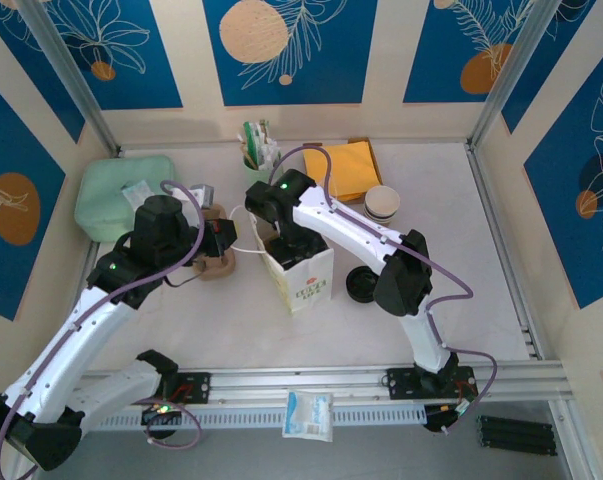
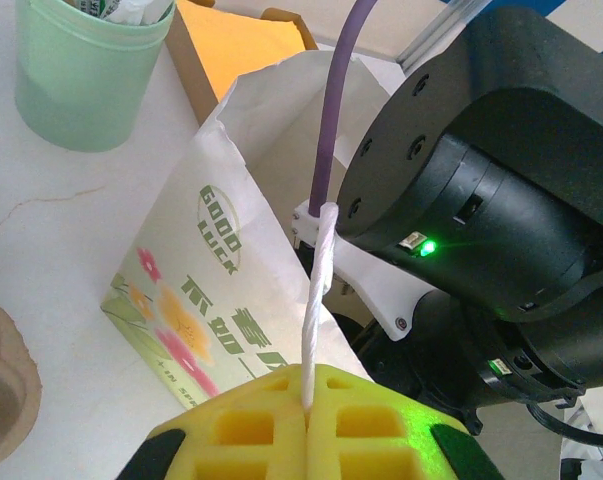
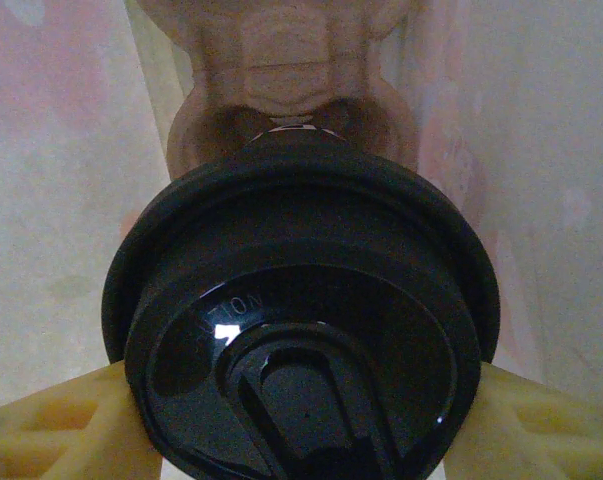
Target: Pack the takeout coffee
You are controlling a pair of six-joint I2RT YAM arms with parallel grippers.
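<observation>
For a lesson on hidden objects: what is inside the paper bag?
The right gripper is inside the paper bag, closed around a black lid that hides any cup under it. A pulp carrier sits beyond. The bag's floor is covered.

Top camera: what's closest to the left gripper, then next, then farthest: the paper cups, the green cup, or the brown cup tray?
1. Brown cup tray, right beside the left gripper.
2. Green cup, toward the back.
3. Paper cups, far off on the right.
</observation>
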